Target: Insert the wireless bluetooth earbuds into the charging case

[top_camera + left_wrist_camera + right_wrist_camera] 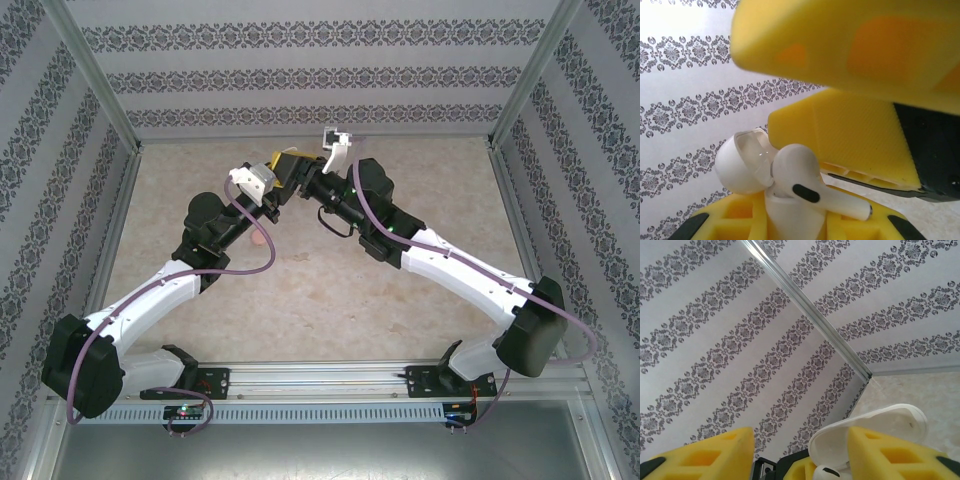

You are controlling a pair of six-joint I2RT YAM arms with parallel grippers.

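Earbud (812,186) atop the charging case (790,214) in the left hand (797,232) grip (right hand (800,439) open, alongside)

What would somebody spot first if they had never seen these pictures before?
The bright yellow fingers jump out first: the left claw grips a white charging case with its lid flipped open. A white earbud lies across the case's mouth, stem pointing right, not yet tucked in. From above, both arms meet over the far middle of the table, and the right claw has its fingers apart.
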